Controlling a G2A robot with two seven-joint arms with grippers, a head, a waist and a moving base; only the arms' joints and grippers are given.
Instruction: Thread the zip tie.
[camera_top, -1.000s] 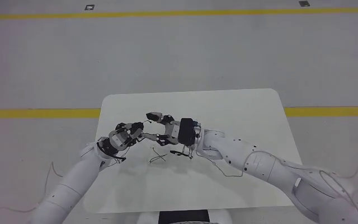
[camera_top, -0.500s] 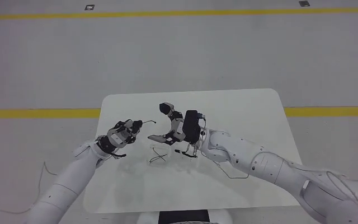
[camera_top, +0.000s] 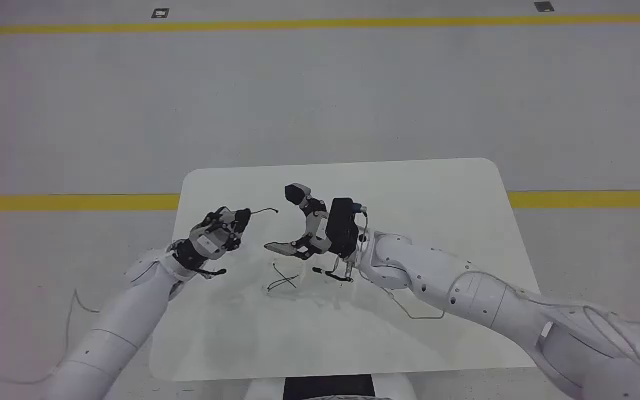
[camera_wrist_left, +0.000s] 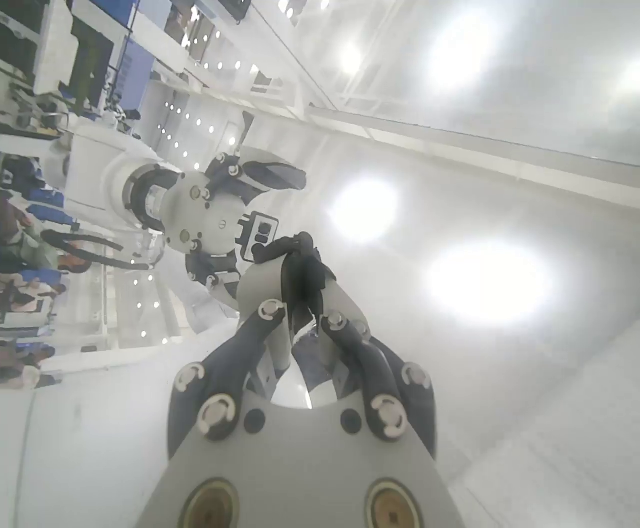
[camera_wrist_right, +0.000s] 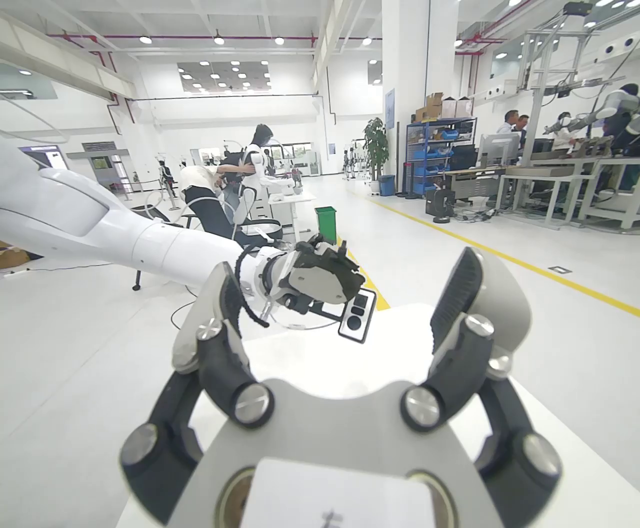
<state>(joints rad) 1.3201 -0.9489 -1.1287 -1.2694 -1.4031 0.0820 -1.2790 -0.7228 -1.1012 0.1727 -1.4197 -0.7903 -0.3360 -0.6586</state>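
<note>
My left gripper is over the left part of the white table, shut on a thin black zip tie whose free end points toward the right arm. In the left wrist view the tie is a dark strip pinched between the closed fingertips. My right gripper hangs a short way off from the tie's end, open, with nothing between its fingers. The right wrist view looks past its open jaws at the left gripper.
Two thin loose ties lie crossed on the table just in front of the grippers. A thin cable trails along the right forearm. A yellow floor line runs behind the table.
A second ago the grippers were close together at the tie. The right gripper has opened and drawn back; the left gripper has pulled away to the left with the tie.
</note>
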